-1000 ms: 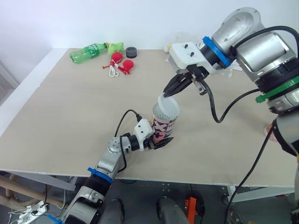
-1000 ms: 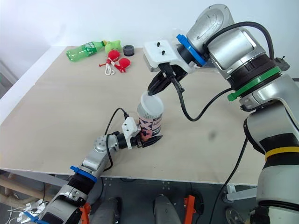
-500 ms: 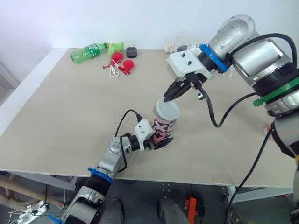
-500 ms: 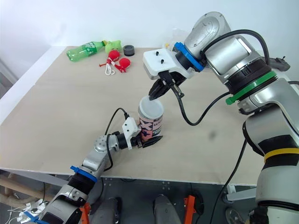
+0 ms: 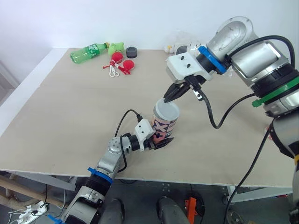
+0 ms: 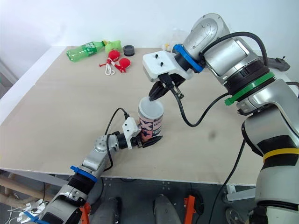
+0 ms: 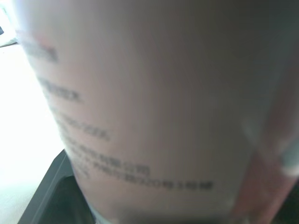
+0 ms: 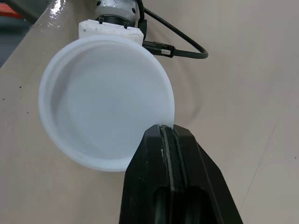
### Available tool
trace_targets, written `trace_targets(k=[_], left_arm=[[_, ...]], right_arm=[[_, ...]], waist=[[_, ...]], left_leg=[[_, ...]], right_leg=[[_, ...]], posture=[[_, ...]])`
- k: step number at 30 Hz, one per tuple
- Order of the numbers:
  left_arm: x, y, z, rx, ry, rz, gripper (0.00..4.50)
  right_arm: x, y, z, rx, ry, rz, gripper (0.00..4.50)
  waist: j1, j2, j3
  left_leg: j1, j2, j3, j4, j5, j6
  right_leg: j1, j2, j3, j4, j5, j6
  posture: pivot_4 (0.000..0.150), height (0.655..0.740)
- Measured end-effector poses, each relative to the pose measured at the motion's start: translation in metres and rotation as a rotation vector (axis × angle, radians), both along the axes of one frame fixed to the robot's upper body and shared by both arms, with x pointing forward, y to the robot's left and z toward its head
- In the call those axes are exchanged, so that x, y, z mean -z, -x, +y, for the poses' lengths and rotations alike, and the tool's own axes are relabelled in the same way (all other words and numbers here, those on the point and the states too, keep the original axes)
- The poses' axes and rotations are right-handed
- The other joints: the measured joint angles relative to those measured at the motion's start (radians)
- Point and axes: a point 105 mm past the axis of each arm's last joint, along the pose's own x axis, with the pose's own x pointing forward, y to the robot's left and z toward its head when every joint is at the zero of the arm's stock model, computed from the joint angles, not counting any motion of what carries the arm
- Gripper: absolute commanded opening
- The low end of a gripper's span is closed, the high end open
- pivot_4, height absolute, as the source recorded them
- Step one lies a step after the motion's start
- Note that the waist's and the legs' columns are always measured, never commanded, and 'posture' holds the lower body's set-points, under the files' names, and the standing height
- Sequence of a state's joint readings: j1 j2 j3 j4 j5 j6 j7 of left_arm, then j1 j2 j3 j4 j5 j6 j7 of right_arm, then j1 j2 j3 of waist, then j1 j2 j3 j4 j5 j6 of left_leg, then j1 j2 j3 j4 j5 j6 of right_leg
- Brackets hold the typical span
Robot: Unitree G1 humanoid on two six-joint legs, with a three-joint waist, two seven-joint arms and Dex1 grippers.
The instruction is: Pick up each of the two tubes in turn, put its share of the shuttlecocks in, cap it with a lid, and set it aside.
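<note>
Gripping the shuttlecock tube (image 5: 164,127) low on its body, the left jaws hold it upright near the front edge of the desk (image 5: 70,107). A white lid (image 5: 167,109) sits on its mouth, its rim pinched between the right jaws.

The scene is lit brightly and evenly; the wall (image 5: 140,18) along the top of the frame is washed almost white. Faint, soft-edged shadows are cast on the table (image 5: 70,107) (a pale one beside the tube (image 5: 164,127), lower centre). The lid (image 8: 105,121) is rendered glowing white.
</note>
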State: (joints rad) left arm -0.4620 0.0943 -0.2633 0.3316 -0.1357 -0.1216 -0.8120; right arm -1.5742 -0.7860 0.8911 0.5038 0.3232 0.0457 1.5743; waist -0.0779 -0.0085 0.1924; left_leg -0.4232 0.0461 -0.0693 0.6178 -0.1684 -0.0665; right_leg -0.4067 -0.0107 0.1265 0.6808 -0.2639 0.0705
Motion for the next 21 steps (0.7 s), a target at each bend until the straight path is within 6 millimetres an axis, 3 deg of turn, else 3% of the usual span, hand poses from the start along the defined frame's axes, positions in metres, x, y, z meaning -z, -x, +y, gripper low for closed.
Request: trace_targets(k=[4, 5, 6, 9, 11, 15, 19, 20, 21], left_arm=[[0.0, 0.0, 0.001, -0.001, -0.001, 0.0, 3.13], [0.0, 0.0, 0.001, -0.001, -0.001, 0.0, 3.13], [0.0, 0.0, 0.001, -0.002, -0.001, 0.0, 3.13], [0.0, 0.0, 0.001, -0.002, -0.001, 0.0, 3.13], [0.0, 0.0, 0.001, -0.002, 0.0, 0.0, 3.13], [0.0, 0.0, 0.0, 0.002, 0.0, 0.0, 3.13], [0.0, 0.0, 0.0, 0.001, 0.0, 0.0, 3.13], [0.0, 0.0, 0.001, 0.0, 0.0, 0.0, 3.13], [0.0, 0.0, 0.001, -0.002, 0.0, 0.0, 3.13]], right_arm=[[-0.002, -0.003, 0.001, 0.007, -0.012, -0.01, 3.11], [-0.002, -0.003, 0.001, 0.007, -0.013, -0.01, 3.11], [-0.003, -0.004, 0.002, 0.009, -0.018, -0.013, 3.9], [-0.006, -0.006, 0.003, 0.018, -0.042, -0.015, 4.46], [-0.008, -0.008, 0.003, 0.028, -0.047, -0.018, 4.46], [-0.025, 0.001, 0.007, 0.017, -0.115, 0.005, 2.91], [-0.034, 0.022, 0.013, -0.042, -0.158, 0.057, 1.01], [-0.033, 0.026, 0.013, -0.048, -0.151, 0.068, 0.2], [-0.031, 0.027, 0.012, -0.047, -0.143, 0.075, 0.04]], waist=[[0.0, 0.0, 0.0], [0.0, 0.0, 0.0], [0.0, 0.0, 0.0], [0.0, 0.0, 0.0], [0.0, 0.0, 0.0], [0.0, 0.0, 0.0], [0.0, 0.0, 0.0], [0.0, 0.0, 0.0], [0.0, 0.0, 0.0]], left_leg=[[0.0, 0.0, 0.0, 0.0, 0.0, 0.0], [0.0, 0.0, 0.0, 0.0, 0.0, 0.0], [0.0, 0.0, 0.0, 0.0, 0.0, 0.0], [0.0, 0.0, 0.0, 0.0, 0.0, 0.0], [0.0, 0.0, 0.0, 0.0, 0.0, 0.0], [0.0, 0.0, 0.0, -0.001, 0.0, 0.0], [0.0, 0.0, 0.0, -0.001, 0.0, 0.0], [0.0, 0.0, 0.0, -0.001, 0.0, 0.0], [0.0, 0.0, 0.0, -0.001, 0.0, 0.0]], right_leg=[[0.0, 0.0, 0.0, 0.0, 0.0, 0.0], [0.0, 0.0, 0.0, 0.0, 0.0, 0.0], [0.0, 0.0, 0.0, 0.0, 0.0, 0.0], [0.0, 0.0, 0.0, 0.0, 0.0, 0.0], [0.0, 0.0, 0.0, 0.0, 0.0, 0.0], [0.0, 0.0, 0.0, 0.0, 0.0, 0.0], [0.0, 0.0, 0.0, 0.0, -0.001, 0.0], [0.0, 0.0, 0.0, 0.0, -0.001, 0.0], [0.0, 0.0, 0.0, 0.0, -0.001, 0.0]], posture=[[0.15, 0.74], [0.15, 0.74], [0.15, 0.74], [0.15, 0.74], [0.15, 0.74], [0.15, 0.74], [0.15, 0.74], [0.15, 0.74], [0.15, 0.74]])
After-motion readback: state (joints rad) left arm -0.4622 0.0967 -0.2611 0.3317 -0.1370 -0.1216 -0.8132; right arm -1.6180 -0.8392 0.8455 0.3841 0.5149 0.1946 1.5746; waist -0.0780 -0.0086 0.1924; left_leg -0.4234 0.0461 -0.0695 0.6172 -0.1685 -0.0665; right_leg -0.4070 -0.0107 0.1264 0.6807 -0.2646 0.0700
